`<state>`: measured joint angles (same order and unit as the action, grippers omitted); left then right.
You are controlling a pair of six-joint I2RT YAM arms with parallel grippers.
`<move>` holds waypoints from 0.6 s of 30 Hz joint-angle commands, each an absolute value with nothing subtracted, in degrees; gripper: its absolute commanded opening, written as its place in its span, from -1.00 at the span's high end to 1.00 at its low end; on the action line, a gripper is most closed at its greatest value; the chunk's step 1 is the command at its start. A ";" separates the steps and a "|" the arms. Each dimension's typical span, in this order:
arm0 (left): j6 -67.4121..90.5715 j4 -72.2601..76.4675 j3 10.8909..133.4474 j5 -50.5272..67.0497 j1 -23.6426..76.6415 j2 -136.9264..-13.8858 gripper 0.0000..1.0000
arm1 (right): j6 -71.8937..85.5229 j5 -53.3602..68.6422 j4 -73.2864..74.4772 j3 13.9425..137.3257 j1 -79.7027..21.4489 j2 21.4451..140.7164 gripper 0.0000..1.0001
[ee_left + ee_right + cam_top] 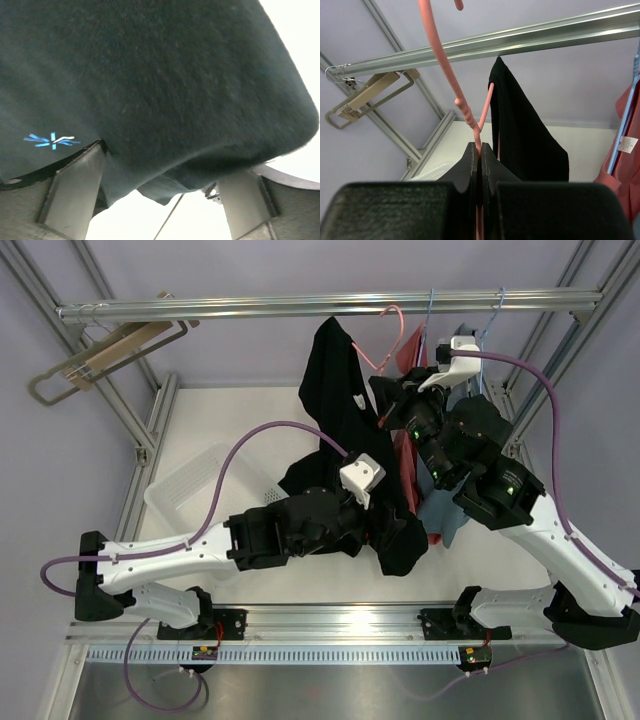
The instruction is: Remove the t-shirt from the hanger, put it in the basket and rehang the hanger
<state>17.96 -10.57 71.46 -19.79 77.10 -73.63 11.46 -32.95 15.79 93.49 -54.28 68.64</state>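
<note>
Right claw [480, 148] is clamping the pink hanger [438, 50]; left claw [165, 167] is gaping empty beneath the black t-shirt [150, 75], which is hanging half-off just beyond the right claw.

left arm [180, 550] reaching forward, jaws spread wide | right arm [560, 530] raised, jaws pinched together

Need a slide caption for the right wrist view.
Right gripper clamped on the pink hanger below the rail, black t-shirt hanging from one hanger arm.
</note>
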 commanded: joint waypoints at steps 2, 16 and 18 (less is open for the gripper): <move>18.28 -4.84 74.35 -22.14 77.78 -75.32 -0.14 | 13.27 -30.23 12.13 93.08 -54.84 65.74 1.00; 22.49 -6.50 59.25 -25.22 85.51 -64.17 1.00 | 3.36 -34.44 4.75 95.70 -54.84 70.56 1.00; 23.55 -7.47 56.43 -25.49 88.40 -62.06 1.00 | 1.33 -35.50 2.30 98.69 -54.58 72.32 1.00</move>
<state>20.43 -7.66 59.27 -23.68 84.95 -65.01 6.52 -32.93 13.04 93.34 -54.35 70.43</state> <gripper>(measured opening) 0.046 0.035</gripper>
